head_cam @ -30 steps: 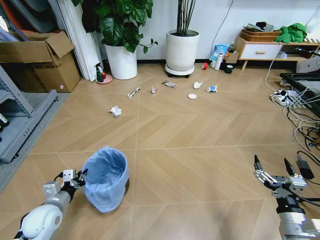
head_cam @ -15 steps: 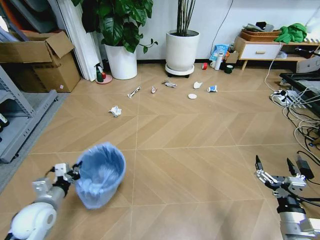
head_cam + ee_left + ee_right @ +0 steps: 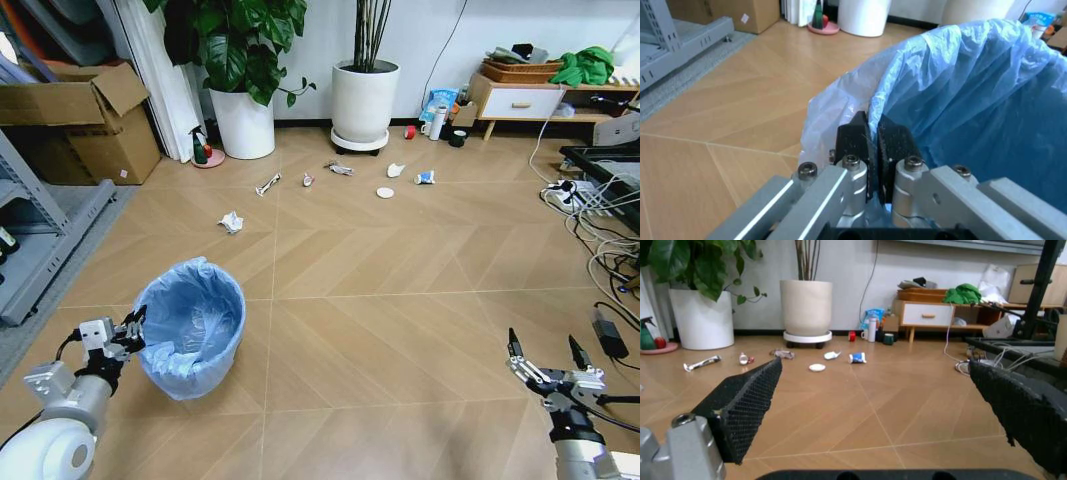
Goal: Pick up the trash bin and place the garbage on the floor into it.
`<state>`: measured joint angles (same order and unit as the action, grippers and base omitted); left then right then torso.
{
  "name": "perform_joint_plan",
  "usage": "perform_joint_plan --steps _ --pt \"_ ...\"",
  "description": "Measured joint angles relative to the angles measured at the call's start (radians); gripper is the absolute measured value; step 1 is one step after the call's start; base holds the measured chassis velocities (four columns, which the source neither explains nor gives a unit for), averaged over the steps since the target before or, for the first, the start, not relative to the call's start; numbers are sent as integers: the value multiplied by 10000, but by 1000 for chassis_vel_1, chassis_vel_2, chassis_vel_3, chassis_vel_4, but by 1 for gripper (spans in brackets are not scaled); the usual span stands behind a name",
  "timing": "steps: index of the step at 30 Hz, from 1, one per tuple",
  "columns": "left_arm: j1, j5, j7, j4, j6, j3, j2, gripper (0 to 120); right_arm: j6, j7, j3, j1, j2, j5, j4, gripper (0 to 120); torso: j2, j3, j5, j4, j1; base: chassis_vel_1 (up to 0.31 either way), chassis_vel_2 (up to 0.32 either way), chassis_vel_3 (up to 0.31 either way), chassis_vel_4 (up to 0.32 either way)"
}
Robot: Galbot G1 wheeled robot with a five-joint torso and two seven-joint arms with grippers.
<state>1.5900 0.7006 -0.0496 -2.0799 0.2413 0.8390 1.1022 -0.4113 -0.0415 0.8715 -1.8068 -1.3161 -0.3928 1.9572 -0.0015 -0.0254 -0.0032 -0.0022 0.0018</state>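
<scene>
The bin (image 3: 190, 327), at seven o'clock in the head view, is clamped at its nine-o'clock rim by the left gripper (image 3: 130, 327), whose pads (image 3: 897, 145) are pinched on the blue liner; the pick-up step is judged in hand. The right gripper (image 3: 545, 355), at five o'clock, is held with jaws spread and empty. The garbage (image 3: 231, 221) is scattered on the floor (image 3: 400, 300) toward twelve o'clock, so a carry toward it is judged next.

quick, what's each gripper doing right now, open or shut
Left gripper: shut on the rim of the trash bin, pinching the blue bag.
Right gripper: open, holding nothing, raised over the floor.
</scene>
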Motion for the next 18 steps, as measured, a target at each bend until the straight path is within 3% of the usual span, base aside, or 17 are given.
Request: perform_joint_plan --steps 9,18 --pt "0 12 -166 -282 1 -30 -48 0 -265 -168 42 -138 16 -147 -37 100 0 0 1 -2 0 2 86 -7 -85" --pt "-14 20 -209 -283 -17 -42 -120 0 -282 -229 39 -162 -23 -166 144 100 0 0 0 -1 0 -39 187 46 -197"
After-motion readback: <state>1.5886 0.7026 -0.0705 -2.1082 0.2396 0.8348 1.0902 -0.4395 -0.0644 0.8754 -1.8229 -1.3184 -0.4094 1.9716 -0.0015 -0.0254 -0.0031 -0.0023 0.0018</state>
